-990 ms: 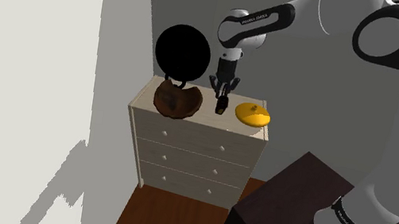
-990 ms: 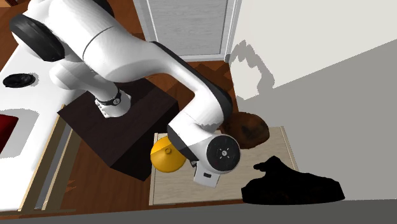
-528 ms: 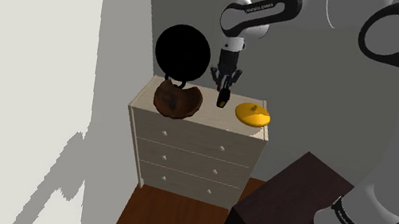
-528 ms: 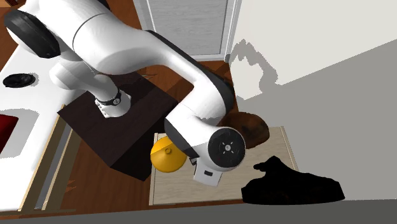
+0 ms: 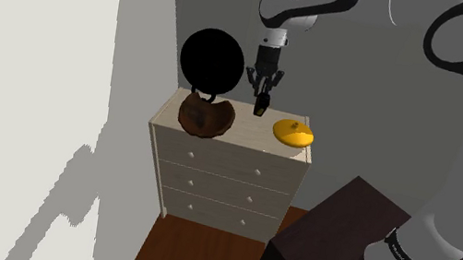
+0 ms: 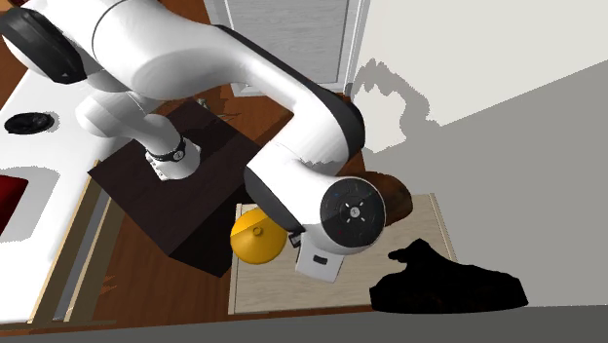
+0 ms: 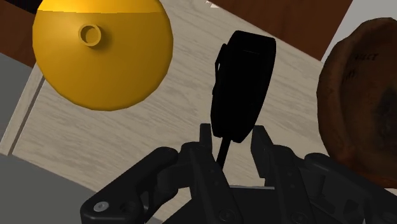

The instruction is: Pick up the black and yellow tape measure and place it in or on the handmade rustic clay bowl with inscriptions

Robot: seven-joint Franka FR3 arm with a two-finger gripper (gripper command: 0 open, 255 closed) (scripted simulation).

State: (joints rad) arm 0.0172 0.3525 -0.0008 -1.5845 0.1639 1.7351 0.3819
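The tape measure point(image 7: 245, 83) looks black from the wrist view, with a yellow tip point(image 5: 260, 112) in the shoulder view. My gripper point(image 7: 232, 137) is shut on it, and it hangs in the air above the top of the dresser point(image 5: 234, 167). In the shoulder view the gripper point(image 5: 264, 87) points down between the two objects on the dresser. The brown clay bowl point(image 5: 204, 116) with inscriptions point(image 7: 362, 108) stands on the dresser top toward the shoulder view's left of the gripper. In the second exterior view the arm's wrist covers part of the bowl point(image 6: 395, 195).
A yellow domed lid-like object point(image 5: 293, 133) point(image 7: 102, 54) point(image 6: 255, 239) lies on the dresser top on the gripper's other side. A round black shape point(image 5: 213, 61) stands behind the bowl against the grey wall. A dark box stand point(image 5: 335, 241) sits on the wooden floor.
The gripper has risen straight up from the dresser top, carrying the tape measure with it. The bowl and the yellow object have not moved.
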